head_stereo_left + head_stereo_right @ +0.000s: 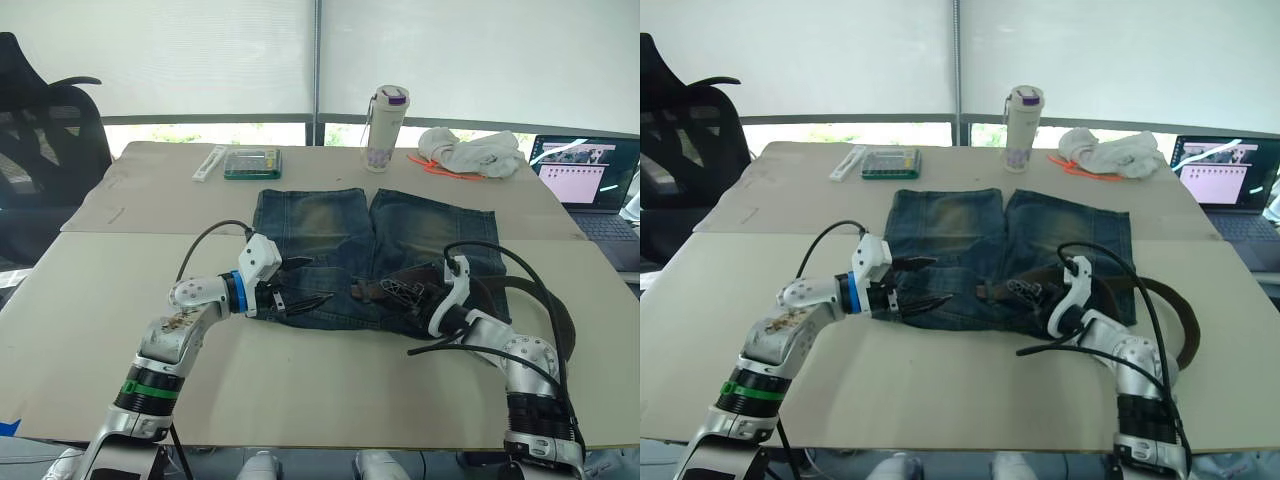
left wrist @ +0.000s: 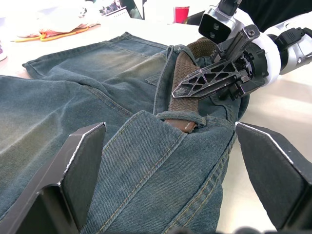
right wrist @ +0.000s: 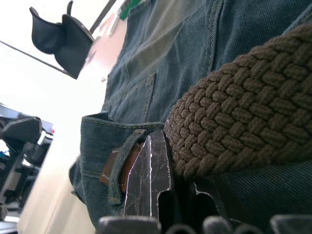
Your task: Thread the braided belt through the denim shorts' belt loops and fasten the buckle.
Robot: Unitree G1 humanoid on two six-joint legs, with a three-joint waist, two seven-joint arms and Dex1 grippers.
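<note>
The denim shorts lie flat on the table with the waistband toward me. The braided belt curls in a loop off the shorts' right side and runs along the waistband. Its brown leather tip pokes through one of the belt loops. My right gripper is shut on the braided belt just behind that loop, and one of its fingers lies against the braid. My left gripper stands wide open over the waistband's left half, holding nothing. I cannot make out the buckle.
At the table's far side stand a white bottle, a white cloth bundle, a green box and a white strip. A laptop sits at the far right, a black chair at the left.
</note>
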